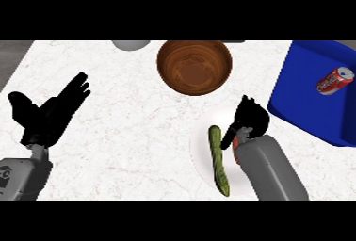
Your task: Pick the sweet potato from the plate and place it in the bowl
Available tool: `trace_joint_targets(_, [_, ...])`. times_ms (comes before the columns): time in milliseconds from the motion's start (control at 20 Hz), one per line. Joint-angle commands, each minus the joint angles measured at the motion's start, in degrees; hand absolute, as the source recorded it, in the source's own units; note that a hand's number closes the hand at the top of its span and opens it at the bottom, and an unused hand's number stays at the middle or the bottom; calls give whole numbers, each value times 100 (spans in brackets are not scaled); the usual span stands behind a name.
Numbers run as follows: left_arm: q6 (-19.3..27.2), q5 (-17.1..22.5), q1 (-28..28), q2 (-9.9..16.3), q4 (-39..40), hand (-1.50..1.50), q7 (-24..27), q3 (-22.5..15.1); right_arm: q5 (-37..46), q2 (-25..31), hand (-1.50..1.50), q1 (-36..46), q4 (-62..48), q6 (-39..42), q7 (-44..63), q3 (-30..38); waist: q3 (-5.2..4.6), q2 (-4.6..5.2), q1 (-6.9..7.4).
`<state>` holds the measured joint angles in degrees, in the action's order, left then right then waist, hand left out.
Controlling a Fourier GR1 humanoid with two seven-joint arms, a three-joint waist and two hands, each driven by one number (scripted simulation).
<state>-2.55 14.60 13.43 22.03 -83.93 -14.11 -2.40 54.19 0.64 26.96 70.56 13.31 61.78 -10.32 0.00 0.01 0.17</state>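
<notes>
1. Right hand [250, 117]: black, on a grey forearm, lowered over the white round plate [203, 141]; fingers curled down around something, with an orange-red sliver [238, 149] showing at the wrist edge.
2. Orange-red sliver: probably the sweet potato; mostly hidden by the hand, so whether it rests on the plate or is lifted cannot be told.
3. Long green cucumber [218, 160]: lies lengthwise on the plate, just beside the right forearm.
4. Brown wooden bowl [195, 67]: sits on the white marbled tabletop [125, 141], beyond the plate, nothing visible inside.
5. Left hand [47, 113]: fingers spread and straight, resting at the view's left, holding nothing.
6. Blue bin [313, 113]: at right, holding a red soda can [334, 80].
7. Grey round object [131, 44]: at the far edge, partly cut off.
8. Handling note: judged step is securing and lifting. Raise straight up, clear the cucumber, then carry forward and left until centred over the bowl before releasing low.
</notes>
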Motion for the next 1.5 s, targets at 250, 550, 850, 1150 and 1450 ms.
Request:
trace_joint_targets(250, [54, -296, -283, -282, -432, 0, -229, -78, 151, -50, -150, 190, -876, -372, 63, 413, 3, 4, 37])
trace_joint_targets(550, [-526, -153, -442, -121, -101, 0, 228, 435, 16, 198, 150, -13, -564, -143, -88, 526, 0, 1, 1])
trace_joint_targets(850, [-31, -624, -226, -502, -614, 0, -427, 180, 396, 329, 150, -56, -1107, -876, -964, 458, 3, 2, 13])
trace_joint_targets(1150, [-288, -625, -9, -583, -324, 0, -336, 437, 661, 130, 150, 5, -970, -867, -951, 278, 1, 3, -5])
trace_joint_targets(1450, [-434, -588, -334, -570, -689, 0, -410, 559, 776, -57, 150, -1097, 796, -420, -356, -181, 0, -26, -53])
